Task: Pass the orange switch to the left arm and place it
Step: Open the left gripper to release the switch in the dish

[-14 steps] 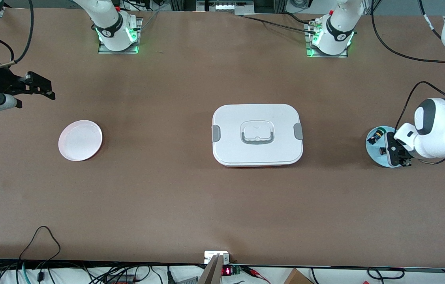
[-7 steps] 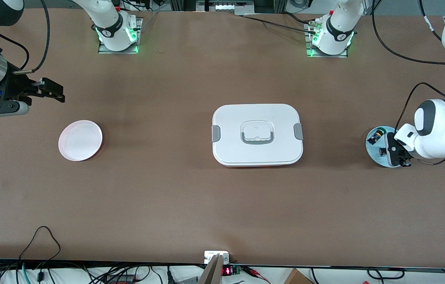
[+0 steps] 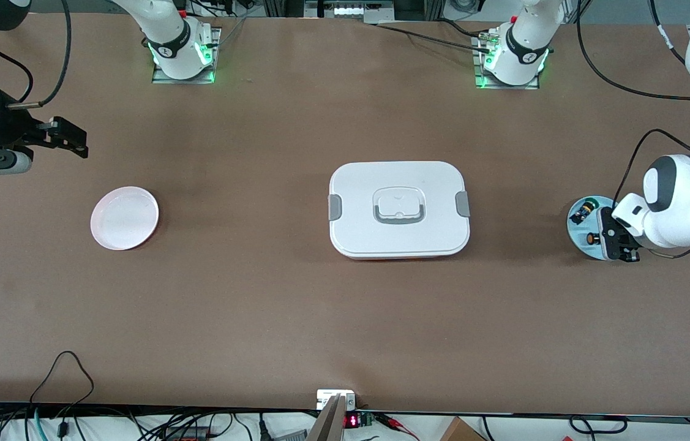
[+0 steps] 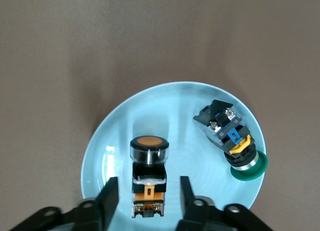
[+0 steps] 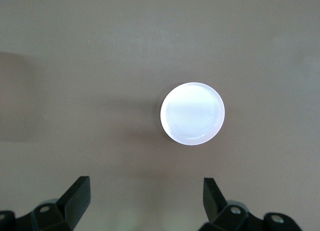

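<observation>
The orange switch (image 4: 149, 163) lies on a light blue plate (image 4: 175, 106) at the left arm's end of the table; in the front view its orange cap (image 3: 592, 237) shows beside the gripper. My left gripper (image 4: 149, 191) is open and low over the plate (image 3: 576, 228), one finger on each side of the switch's body with a gap at both sides. It shows in the front view too (image 3: 608, 236). My right gripper (image 3: 72, 139) is open and empty in the air near a white plate (image 3: 125, 217). The white box (image 3: 398, 208) sits mid-table between the arms.
A second switch with a green cap (image 4: 232, 138) lies on the same blue plate, farther from the front camera than the orange one (image 3: 582, 212). The white plate also shows in the right wrist view (image 5: 192, 113), with my open right gripper (image 5: 145, 188) above bare table.
My right gripper swung toward the table's middle, then back a little. My left gripper shifted slightly over the blue plate, and the orange cap now shows in the front view.
</observation>
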Action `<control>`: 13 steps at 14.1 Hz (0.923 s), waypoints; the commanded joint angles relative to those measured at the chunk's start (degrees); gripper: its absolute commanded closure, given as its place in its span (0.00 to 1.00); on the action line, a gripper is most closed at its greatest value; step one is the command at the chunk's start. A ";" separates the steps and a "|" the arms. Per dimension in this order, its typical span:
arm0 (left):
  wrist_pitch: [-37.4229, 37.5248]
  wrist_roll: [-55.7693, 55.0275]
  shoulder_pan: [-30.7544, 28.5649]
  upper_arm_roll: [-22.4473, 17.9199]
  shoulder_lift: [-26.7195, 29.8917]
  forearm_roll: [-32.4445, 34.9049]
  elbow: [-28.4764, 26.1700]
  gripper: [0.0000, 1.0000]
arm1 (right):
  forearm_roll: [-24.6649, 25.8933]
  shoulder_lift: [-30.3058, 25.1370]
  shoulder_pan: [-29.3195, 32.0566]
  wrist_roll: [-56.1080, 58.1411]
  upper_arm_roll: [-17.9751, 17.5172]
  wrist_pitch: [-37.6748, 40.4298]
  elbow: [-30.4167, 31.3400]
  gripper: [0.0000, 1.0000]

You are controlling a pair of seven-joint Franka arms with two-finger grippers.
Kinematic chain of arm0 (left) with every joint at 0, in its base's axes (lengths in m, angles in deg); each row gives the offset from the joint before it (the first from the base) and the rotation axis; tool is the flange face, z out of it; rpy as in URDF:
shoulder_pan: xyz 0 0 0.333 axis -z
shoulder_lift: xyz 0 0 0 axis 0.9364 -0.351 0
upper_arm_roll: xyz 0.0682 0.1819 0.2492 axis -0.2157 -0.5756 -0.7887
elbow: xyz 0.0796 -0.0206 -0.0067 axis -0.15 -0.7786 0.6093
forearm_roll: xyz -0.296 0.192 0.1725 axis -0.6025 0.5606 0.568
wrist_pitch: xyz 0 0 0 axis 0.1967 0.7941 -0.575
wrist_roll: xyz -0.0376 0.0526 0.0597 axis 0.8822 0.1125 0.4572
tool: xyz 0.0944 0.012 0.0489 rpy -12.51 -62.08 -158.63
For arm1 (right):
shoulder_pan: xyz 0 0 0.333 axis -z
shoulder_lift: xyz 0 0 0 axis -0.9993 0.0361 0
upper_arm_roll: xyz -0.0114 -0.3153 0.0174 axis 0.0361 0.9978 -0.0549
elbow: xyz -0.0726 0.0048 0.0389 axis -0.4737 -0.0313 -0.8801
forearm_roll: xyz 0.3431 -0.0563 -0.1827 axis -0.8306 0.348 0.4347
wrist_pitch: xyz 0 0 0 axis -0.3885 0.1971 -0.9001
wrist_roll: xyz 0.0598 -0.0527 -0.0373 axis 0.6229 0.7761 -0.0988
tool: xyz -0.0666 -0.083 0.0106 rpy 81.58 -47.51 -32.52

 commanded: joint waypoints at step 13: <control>34.73 -27.55 4.42 9.98 3.10 -6.79 21.83 0.00 | 1.37 -0.05 -0.54 -0.57 -0.21 0.69 -0.61 0.00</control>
